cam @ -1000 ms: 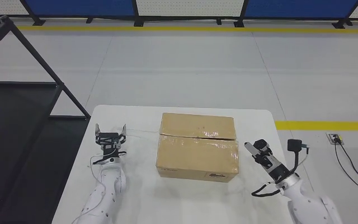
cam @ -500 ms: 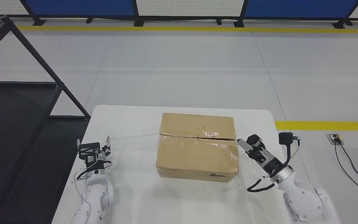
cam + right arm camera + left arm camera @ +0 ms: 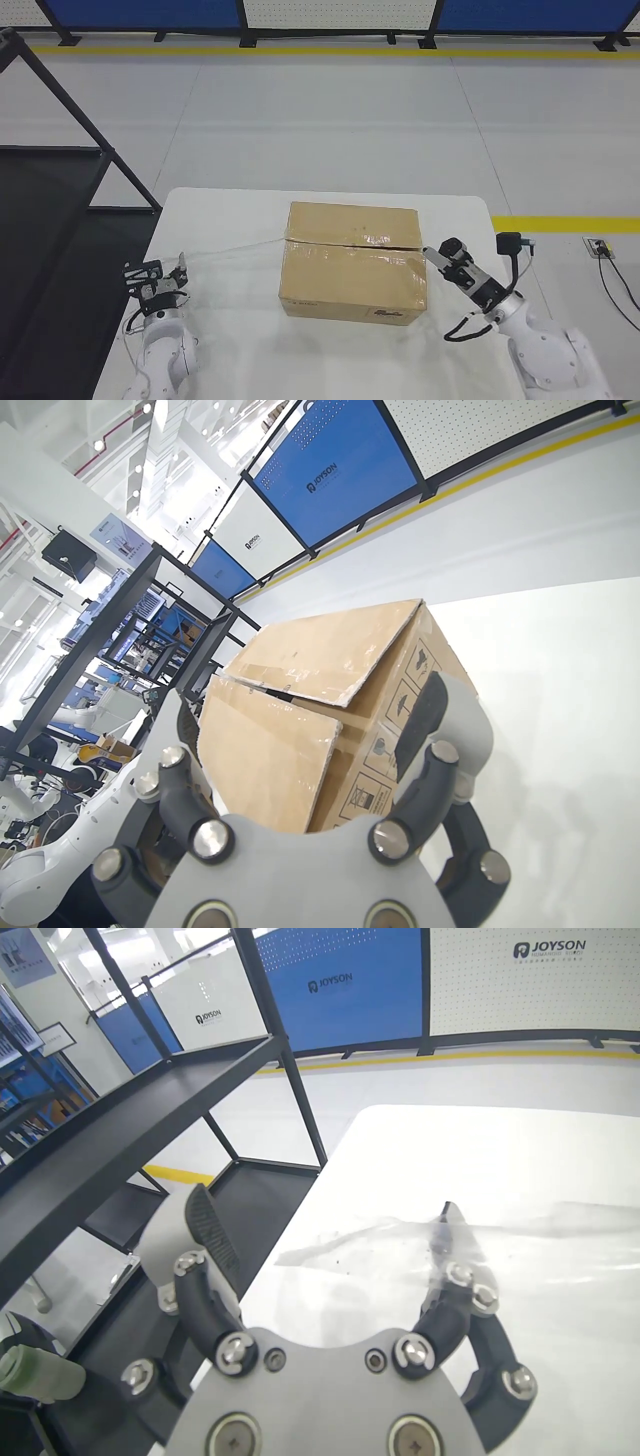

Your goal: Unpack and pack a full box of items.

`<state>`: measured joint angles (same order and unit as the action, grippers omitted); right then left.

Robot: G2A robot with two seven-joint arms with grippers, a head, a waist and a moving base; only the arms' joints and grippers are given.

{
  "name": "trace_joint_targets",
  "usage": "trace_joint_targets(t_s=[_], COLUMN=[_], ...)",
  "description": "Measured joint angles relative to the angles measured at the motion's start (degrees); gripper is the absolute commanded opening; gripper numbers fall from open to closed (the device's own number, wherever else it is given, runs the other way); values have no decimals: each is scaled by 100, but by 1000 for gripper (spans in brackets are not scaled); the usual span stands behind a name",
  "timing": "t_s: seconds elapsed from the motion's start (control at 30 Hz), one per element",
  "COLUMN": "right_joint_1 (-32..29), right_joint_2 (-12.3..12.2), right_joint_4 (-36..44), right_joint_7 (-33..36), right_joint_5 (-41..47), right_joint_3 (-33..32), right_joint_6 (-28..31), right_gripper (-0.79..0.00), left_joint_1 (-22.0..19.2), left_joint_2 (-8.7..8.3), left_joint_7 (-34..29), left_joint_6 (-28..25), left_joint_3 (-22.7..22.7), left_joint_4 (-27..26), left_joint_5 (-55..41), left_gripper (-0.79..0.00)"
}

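A brown cardboard box (image 3: 350,265) stands in the middle of the white table (image 3: 240,345), its top flaps (image 3: 310,660) slightly raised along the centre seam. A thin strip of clear tape (image 3: 235,246) runs from the box's seam to my left gripper (image 3: 155,275), which is open near the table's left edge. In the left wrist view the tape (image 3: 500,1233) clings to one finger of the left gripper (image 3: 325,1228). My right gripper (image 3: 448,255) is open at the box's right end, and in its wrist view the right gripper (image 3: 305,720) has its fingers on either side of the box's near corner.
A black metal shelf rack (image 3: 60,180) stands just off the table's left side, close to the left arm (image 3: 150,1103). Bare tabletop lies in front of the box and to both sides. Blue and white partition panels (image 3: 340,12) line the far floor.
The left gripper has drawn back leftward to the table's edge, stretching the tape strip from the box. The right gripper has moved in against the box's right end.
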<state>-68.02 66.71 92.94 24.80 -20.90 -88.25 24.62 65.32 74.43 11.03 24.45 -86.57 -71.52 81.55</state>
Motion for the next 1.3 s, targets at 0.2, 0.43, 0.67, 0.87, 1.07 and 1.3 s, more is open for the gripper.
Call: trace_joint_targets(t_s=[0.2, 0.43, 0.67, 0.87, 1.07, 1.3], right_joint_1=[13, -37, -48, -37, -66, -58], right_joint_2=[-20, -44, -62, -74, -88, -124], right_joint_4=[-33, -103, -132, -131, -102, 201], right_joint_7=[34, 3, -9, -17, -41, 69], right_joint_5=[29, 75, 113, 117, 123, 0], right_joint_3=[-3, -41, -38, 0, 1, -54], right_joint_6=[39, 119, 131, 138, 149, 119], right_gripper=[0, 0, 0, 0, 0, 0], left_joint_1=[0, -364, -603, -769, -726, -177], left_joint_2=[-4, -62, -108, -106, -77, -56], left_joint_7=[-52, -346, -428, -451, -272, 193], left_joint_6=[-8, -15, 108, 260, 215, -223], left_joint_3=[-25, -346, -666, -817, -910, -1133], left_joint_4=[31, 686, 1179, 1438, 1290, 189], left_joint_5=[13, 178, 140, -43, -406, -1007], left_gripper=[0, 0, 0, 0, 0, 0])
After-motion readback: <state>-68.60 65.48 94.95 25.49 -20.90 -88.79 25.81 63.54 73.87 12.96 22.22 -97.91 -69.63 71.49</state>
